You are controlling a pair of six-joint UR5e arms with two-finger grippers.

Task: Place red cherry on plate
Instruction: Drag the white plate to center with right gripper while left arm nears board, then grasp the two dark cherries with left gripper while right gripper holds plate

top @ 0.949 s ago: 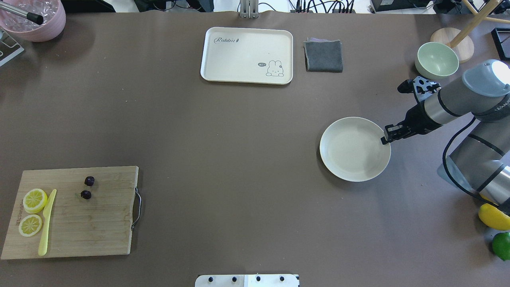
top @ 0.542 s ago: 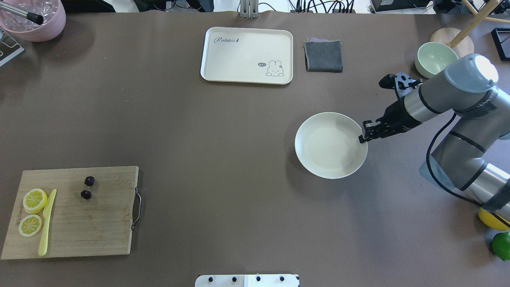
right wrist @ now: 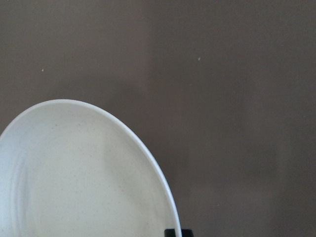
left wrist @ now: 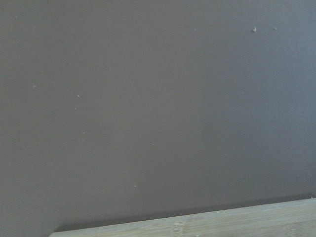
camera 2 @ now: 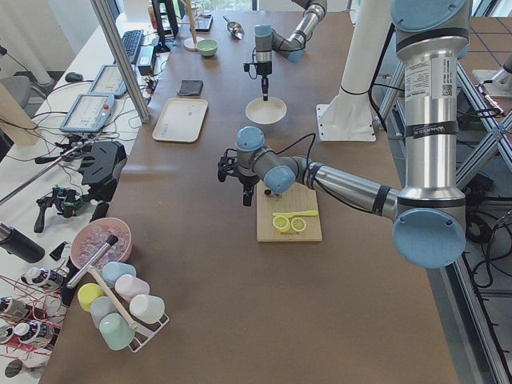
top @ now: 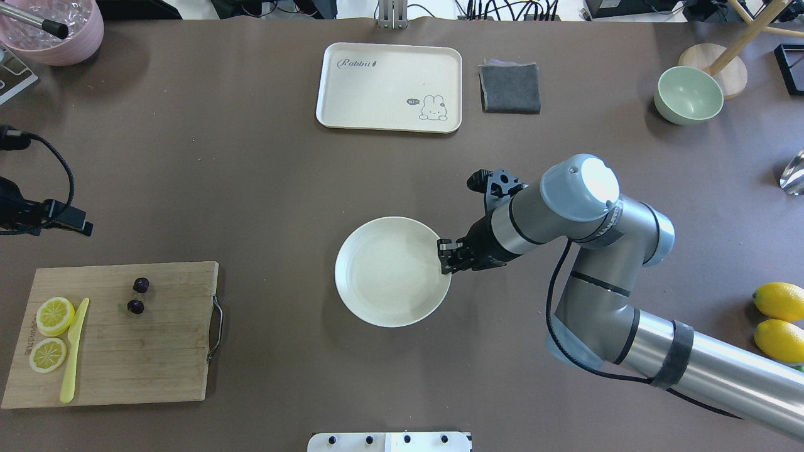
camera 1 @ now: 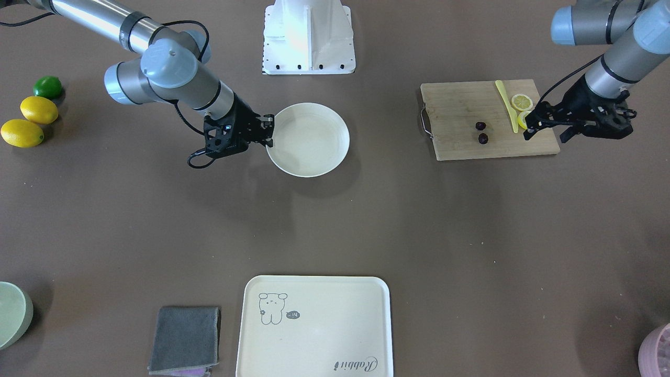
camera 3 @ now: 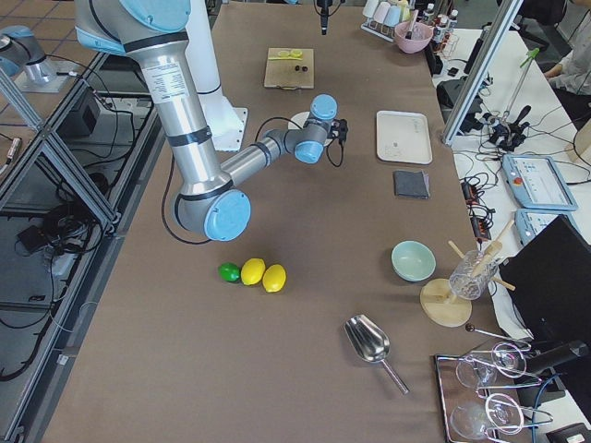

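**A:** Gripping the raised rim of that smooth, round cream plate [top: 377, 276], the right hand [top: 445, 256] is clamped on tight. The plate's slid from the right side of the table [top: 282, 188] to near the middle.

**B:** Yep. The red cherry [top: 135, 306], two glossy dark balls, hasn't budged on the wooden cutting board [top: 151, 351]. The left hand [camera 1: 544, 133] has shown up near the board; it's wide open.

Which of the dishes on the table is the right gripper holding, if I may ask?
The round cream plate mid-table: the right gripper pinches its rim. The green bowl and the tray sit apart, untouched.
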